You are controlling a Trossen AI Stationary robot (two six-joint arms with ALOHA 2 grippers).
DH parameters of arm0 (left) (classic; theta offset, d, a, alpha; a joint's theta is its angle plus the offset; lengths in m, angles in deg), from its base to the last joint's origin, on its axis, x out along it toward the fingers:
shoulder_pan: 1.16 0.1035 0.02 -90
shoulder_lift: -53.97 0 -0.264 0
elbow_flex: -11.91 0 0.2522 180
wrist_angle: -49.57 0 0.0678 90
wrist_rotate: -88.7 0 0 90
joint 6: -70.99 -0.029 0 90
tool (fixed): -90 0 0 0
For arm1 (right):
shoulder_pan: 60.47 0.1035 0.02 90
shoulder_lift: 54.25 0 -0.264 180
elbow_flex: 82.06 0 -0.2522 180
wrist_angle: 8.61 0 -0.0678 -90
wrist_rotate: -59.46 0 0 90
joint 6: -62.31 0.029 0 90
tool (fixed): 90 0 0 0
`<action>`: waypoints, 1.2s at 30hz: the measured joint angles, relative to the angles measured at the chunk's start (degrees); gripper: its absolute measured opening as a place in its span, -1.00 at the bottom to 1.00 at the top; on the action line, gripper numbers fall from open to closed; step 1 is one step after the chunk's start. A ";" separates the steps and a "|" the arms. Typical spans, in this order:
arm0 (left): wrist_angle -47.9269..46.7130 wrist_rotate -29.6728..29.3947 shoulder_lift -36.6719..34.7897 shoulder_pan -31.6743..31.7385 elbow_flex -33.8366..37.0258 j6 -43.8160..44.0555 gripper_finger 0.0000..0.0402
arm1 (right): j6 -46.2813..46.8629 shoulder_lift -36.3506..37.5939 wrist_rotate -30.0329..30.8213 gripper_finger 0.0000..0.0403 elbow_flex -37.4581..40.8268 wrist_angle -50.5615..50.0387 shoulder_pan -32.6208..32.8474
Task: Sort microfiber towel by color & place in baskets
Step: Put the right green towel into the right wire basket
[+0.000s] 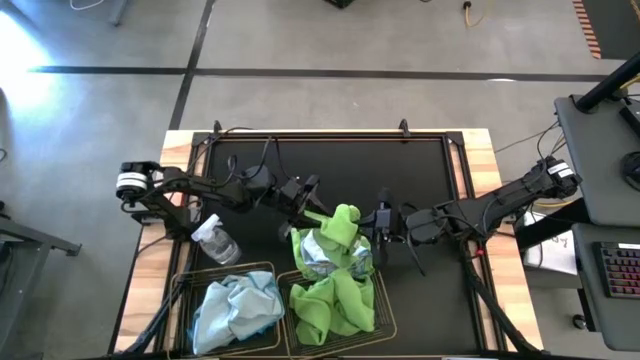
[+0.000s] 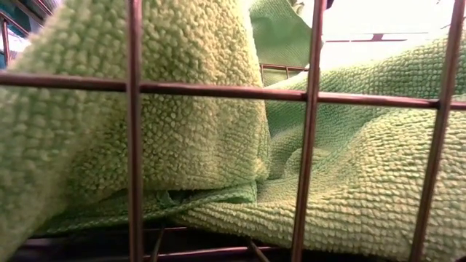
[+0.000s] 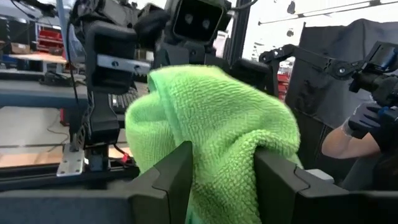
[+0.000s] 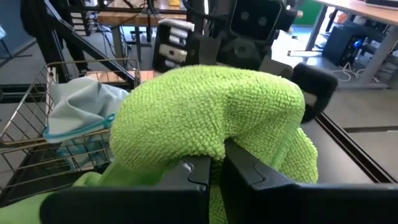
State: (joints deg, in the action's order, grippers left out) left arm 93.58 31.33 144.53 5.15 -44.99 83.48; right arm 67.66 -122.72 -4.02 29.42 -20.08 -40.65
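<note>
Overhead view: two wire baskets, left basket [image 1: 262,270] and right basket [image 1: 385,310], sit at the black mat's [image 1: 400,170] lower edge; the upper mat lies open. A fuzzy lime-green towel [image 1: 342,228] hangs at centre above the right basket, between the left gripper's open fingers and pinched by the clenched right gripper [image 1: 372,232]. One pale blue towel [image 1: 236,308] fills the left basket; a spray bottle [image 1: 214,241] stands beside it.

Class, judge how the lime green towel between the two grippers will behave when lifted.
The lime green towel probably stays floppy: it drapes over the left gripper. Likely light, since the right gripper pinches only a fold. Its looped pile should resist slipping.
</note>
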 joint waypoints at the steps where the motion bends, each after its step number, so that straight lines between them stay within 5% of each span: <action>1: -0.16 0.01 1.03 -0.27 -0.88 0.02 -0.35 | 0.00 0.00 0.00 -0.94 0.00 0.11 -0.05; 13: -3.99 7.96 11.31 -0.53 -13.96 2.86 -0.36 | 0.15 0.07 0.07 -0.94 0.00 -0.39 -0.31; 18: -5.49 7.65 10.37 -0.25 -13.46 3.02 -0.52 | 0.07 0.07 0.12 -0.94 0.00 -0.59 -0.33; 24: -5.94 7.97 9.80 -0.25 -13.20 3.04 -0.94 | 0.05 0.07 0.24 -0.94 -0.04 -0.49 -0.36; 36: -7.77 8.79 9.69 -0.20 -13.15 3.05 -0.99 | 0.02 0.09 0.44 -0.94 -0.04 -1.93 -0.36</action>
State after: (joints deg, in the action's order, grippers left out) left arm 85.81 40.11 154.22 4.94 -58.14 86.53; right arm 67.68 -122.63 -3.58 29.38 -22.01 -41.01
